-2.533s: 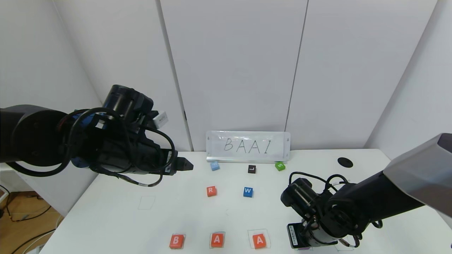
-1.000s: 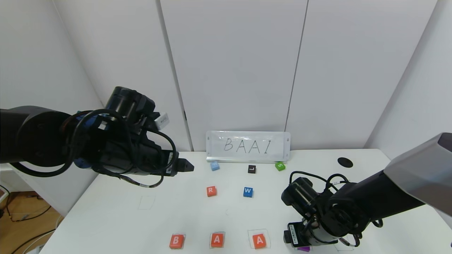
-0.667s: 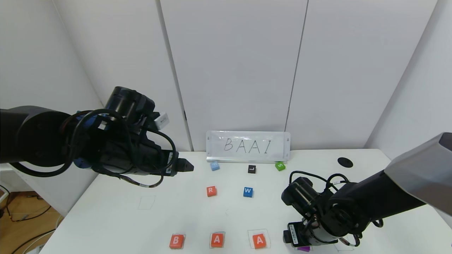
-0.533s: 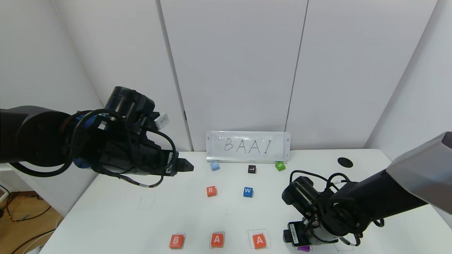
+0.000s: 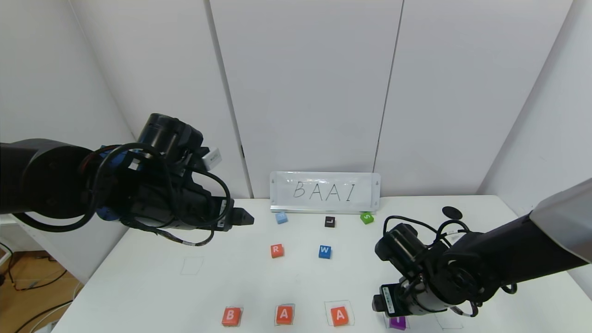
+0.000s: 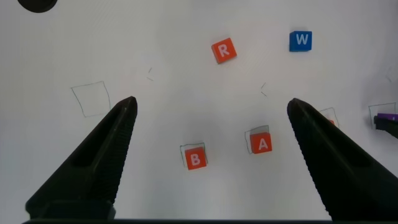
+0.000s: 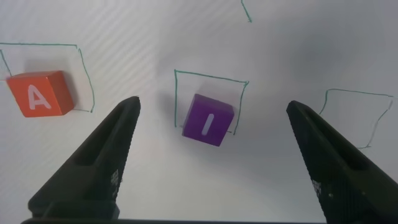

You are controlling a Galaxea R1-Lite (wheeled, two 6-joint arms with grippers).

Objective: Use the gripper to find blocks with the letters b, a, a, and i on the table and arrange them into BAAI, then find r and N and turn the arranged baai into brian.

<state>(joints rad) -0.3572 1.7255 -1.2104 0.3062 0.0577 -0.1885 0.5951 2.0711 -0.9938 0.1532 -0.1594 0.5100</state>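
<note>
Near the front edge of the white table (image 5: 222, 282), orange blocks B (image 5: 231, 316), A (image 5: 284, 314) and A (image 5: 340, 315) lie in a row, with the purple I (image 5: 397, 322) at the right end. In the right wrist view the I (image 7: 208, 120) sits slightly askew in a green outline beside an A (image 7: 40, 94). My right gripper (image 7: 212, 107) hangs open above the I, not touching it. The orange R (image 5: 276, 250) lies mid-table. My left gripper (image 5: 243, 216) is raised at the back left, open and empty; its view shows B (image 6: 194, 158), A (image 6: 262, 144) and R (image 6: 223, 50).
A blue W block (image 5: 324, 251) lies right of the R. A light blue block (image 5: 281, 217), a black L (image 5: 329, 222) and a green S (image 5: 366, 218) lie before the BAAI sign (image 5: 324, 192). A black spot (image 5: 452, 212) is at back right. A green outline (image 5: 191, 265) has nothing in it.
My right gripper has opened and let go of the purple I, which now shows below it on the table. The left arm has not moved.
</note>
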